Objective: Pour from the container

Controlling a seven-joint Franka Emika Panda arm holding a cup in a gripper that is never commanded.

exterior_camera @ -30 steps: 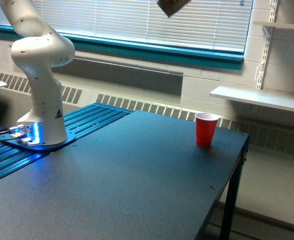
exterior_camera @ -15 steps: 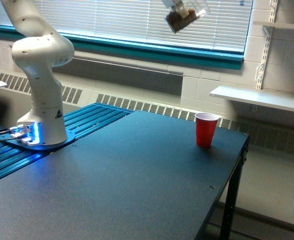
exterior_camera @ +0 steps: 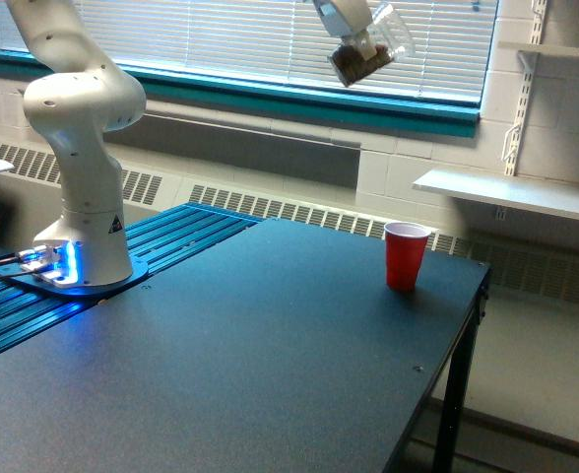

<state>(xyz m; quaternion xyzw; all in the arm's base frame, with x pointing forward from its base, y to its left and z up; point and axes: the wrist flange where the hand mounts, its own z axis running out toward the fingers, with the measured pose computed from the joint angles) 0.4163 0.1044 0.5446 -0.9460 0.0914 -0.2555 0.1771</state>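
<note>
We are looking at what reads as a lab or institutional workroom. Across the top of the frame runs a long window with white horizontal blinds [exterior_camera: 270, 39] above a teal sill [exterior_camera: 299, 99], set in a painted cinder-block wall [exterior_camera: 427, 163]. Below it, baseboard heater grilles [exterior_camera: 270, 205] stretch along the wall. At the upper right, metal shelf standards [exterior_camera: 521, 89] carry a bare white shelf [exterior_camera: 511, 192]. A white robot arm [exterior_camera: 78, 148] is bolted at the left, its base glowing blue beside blue ribbed rails [exterior_camera: 171, 236], and a dark surface [exterior_camera: 230, 374] fills the lower frame.
</note>
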